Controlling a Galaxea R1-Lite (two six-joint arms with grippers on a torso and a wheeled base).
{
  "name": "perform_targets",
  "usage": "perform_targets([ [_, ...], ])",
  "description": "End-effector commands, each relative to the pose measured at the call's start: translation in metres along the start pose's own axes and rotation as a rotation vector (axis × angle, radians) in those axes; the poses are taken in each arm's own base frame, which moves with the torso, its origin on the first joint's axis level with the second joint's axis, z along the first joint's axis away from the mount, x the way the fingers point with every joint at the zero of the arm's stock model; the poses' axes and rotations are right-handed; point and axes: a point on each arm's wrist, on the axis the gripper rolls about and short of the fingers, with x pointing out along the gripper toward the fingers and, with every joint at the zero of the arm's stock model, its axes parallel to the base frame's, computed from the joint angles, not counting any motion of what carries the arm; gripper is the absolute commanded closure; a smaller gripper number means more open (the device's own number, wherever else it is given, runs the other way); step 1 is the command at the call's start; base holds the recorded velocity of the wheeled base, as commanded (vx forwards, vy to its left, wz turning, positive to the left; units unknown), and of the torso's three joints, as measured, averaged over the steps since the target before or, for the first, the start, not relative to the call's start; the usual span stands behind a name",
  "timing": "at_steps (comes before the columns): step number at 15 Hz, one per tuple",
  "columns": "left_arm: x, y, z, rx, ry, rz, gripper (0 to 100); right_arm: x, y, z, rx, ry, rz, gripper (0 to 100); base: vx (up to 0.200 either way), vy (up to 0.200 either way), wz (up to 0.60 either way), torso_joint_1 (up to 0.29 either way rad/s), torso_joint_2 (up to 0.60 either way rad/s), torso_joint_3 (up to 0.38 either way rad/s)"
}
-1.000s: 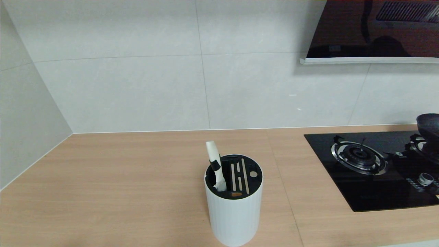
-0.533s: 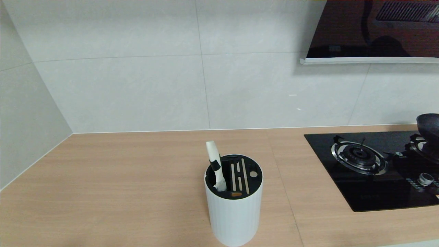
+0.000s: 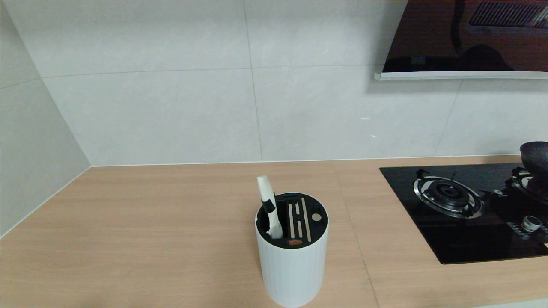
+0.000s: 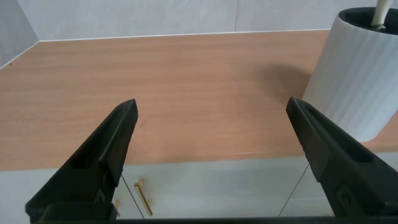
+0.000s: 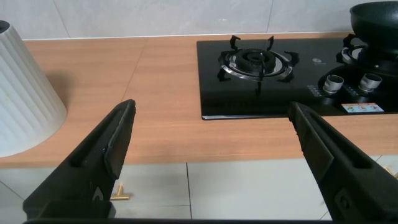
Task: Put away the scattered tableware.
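Note:
A white ribbed cylindrical holder (image 3: 292, 265) with a black slotted top stands on the wooden counter (image 3: 150, 231) near its front edge. A white utensil handle with a black band (image 3: 267, 205) sticks up from the holder's left side. My left gripper (image 4: 211, 118) is open, held out in front of the counter's edge, with the holder (image 4: 354, 74) off to one side. My right gripper (image 5: 211, 118) is open too, in front of the counter edge between the holder (image 5: 25, 93) and the hob (image 5: 280, 74). Nothing lies between either pair of fingers.
A black glass gas hob (image 3: 466, 209) with burners and knobs fills the counter's right end, with a dark pot (image 3: 535, 156) on its far burner. A range hood (image 3: 466, 42) hangs above. Tiled walls close the back and left. Cabinet fronts with a gold handle (image 4: 143, 196) lie below the counter.

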Motion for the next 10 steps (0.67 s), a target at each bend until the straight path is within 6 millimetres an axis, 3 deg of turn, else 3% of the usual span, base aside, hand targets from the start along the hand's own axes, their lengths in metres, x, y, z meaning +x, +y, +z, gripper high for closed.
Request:
perform_targets([
  [1,0.0001,0.0000,0.0000,0.000,0.001,0.000,0,0.0001,0.0000,-0.0001,0.000,0.002,0.000,0,0.000,0.000,0.00,0.000,0.00,0.000],
  [10,0.0001,0.0000,0.0000,0.000,0.001,0.000,0,0.0001,0.0000,-0.0001,0.000,0.002,0.002,0,0.000,0.000,0.00,0.000,0.00,0.000],
])
